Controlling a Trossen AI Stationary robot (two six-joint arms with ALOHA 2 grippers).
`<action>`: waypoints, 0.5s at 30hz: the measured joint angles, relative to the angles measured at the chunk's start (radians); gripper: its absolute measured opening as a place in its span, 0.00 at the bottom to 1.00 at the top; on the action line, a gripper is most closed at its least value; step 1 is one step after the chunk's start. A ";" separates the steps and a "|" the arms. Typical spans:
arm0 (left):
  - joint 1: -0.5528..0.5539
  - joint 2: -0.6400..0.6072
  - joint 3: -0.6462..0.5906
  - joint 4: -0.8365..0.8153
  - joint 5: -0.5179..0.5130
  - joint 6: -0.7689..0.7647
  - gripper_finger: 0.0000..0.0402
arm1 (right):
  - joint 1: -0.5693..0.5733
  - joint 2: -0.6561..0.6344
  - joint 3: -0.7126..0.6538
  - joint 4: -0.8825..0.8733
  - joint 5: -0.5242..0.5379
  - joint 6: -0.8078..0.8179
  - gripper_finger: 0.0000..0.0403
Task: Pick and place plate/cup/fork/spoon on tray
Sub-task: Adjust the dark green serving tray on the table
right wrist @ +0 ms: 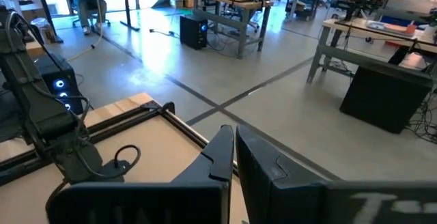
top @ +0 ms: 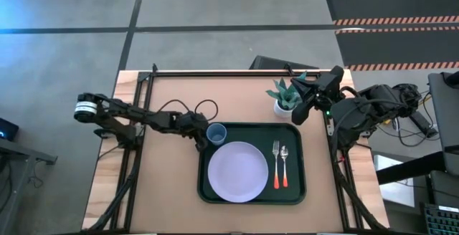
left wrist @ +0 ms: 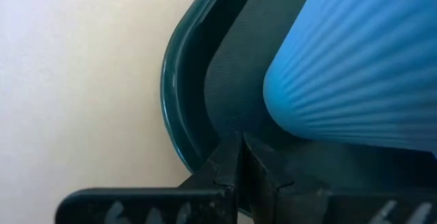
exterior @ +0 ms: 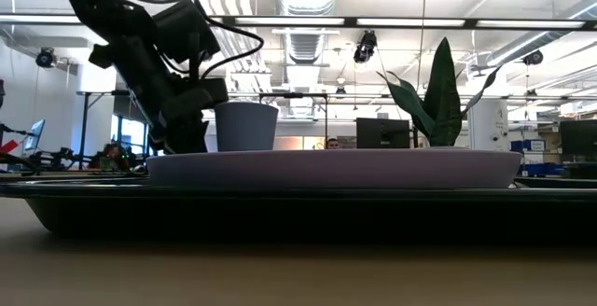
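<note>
The dark green tray (top: 297, 131) lies mid-table. On it rest the lavender plate (top: 238, 170), the fork (top: 276, 165) and the spoon (top: 285, 165) to the plate's right, and the blue cup (top: 216, 132), upright in the tray's far left corner. My left gripper (top: 201, 141) is shut and slants down just left of the cup (left wrist: 355, 60), its tips (left wrist: 240, 152) just inside the tray's rim (left wrist: 179, 80). My right gripper (top: 300, 114) is shut and hangs high by the tray's far right corner, with nothing in it (right wrist: 234, 149). My left gripper's shut fingertips (left wrist: 229, 157) stand inside the tray's corner beside the cup's lower wall (left wrist: 287, 115), slanting down from the table's left. I cannot tell whether they touch the tray or the cup.
A white pot with a green plant (top: 284, 99) stands just past the tray's far right corner, under my right arm. Black frame rails (top: 215, 72) run along the table's far edge and left side. Bare wood shows left of the tray (top: 168, 185).
</note>
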State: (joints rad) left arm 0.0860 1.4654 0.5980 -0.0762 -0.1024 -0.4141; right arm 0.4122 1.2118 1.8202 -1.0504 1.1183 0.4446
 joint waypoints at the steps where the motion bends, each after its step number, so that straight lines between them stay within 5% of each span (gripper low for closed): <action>1: 0.002 0.000 0.000 -0.006 0.000 -0.003 0.00 | 0.000 0.000 0.000 0.000 0.000 0.000 0.02; 15: 0.033 -0.060 -0.014 -0.271 -0.042 -0.037 0.00 | 0.000 0.000 0.000 0.001 0.000 0.000 0.02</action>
State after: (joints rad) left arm 0.1192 1.4051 0.5838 -0.3469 -0.1446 -0.4511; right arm 0.4122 1.2118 1.8202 -1.0497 1.1187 0.4446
